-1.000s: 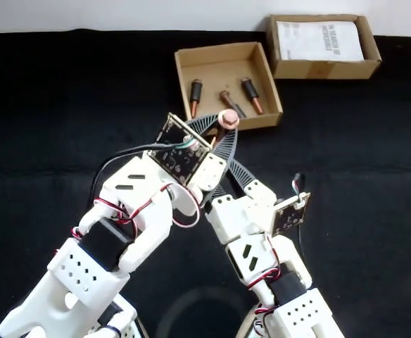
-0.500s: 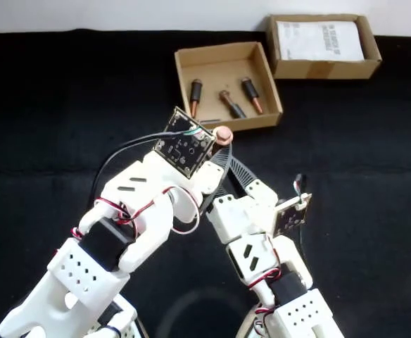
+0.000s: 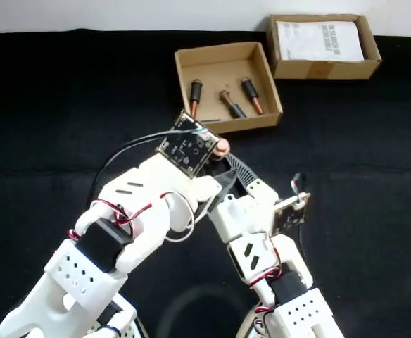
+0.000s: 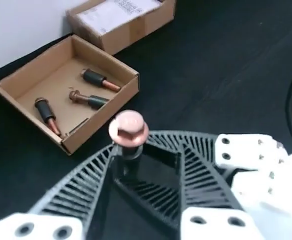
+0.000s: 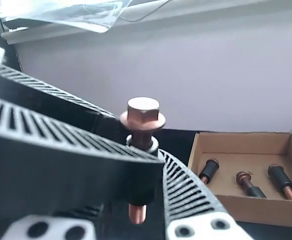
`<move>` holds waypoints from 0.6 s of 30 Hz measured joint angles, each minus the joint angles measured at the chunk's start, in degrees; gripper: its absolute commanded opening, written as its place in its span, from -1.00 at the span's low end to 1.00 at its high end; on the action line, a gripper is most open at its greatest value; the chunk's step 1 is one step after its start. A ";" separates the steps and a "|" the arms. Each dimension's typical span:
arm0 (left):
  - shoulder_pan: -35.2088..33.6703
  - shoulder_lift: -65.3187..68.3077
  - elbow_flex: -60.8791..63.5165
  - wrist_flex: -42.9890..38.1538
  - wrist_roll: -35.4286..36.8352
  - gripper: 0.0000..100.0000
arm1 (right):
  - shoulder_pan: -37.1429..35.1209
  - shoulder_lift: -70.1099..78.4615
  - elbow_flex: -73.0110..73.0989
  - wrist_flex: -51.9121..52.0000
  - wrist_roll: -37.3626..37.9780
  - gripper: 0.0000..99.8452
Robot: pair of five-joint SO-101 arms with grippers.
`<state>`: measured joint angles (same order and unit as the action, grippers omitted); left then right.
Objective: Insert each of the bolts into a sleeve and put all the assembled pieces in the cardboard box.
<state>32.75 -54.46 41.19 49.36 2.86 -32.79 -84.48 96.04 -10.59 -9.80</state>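
1. Releasing the sleeve (image 5: 142,143) just under the bolt (image 4: 128,129) head, the left gripper (image 4: 131,162) is opening.
2. Right gripper (image 5: 136,187) is closed on the same sleeve lower down; the bolt tip pokes out beneath.
3. Bolt stands upright near the box (image 3: 223,49), which holds three assembled pieces (image 3: 232,104).

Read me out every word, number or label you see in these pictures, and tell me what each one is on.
Nothing can be quoted.
Printed sheet in the farther box: lines of print, too small to read.
Cardboard box: no print on it.
Circuit board on an arm's wrist: no legible marking.
Bolt held up: no marking can be made out on its head.
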 measured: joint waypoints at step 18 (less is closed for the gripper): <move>-9.67 0.00 -8.70 11.43 -5.98 -0.82 | 0.26 0.00 0.00 3.25 0.09 -0.99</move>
<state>23.08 -54.46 32.48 60.79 -3.12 -32.53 -84.48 96.04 -7.34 -9.71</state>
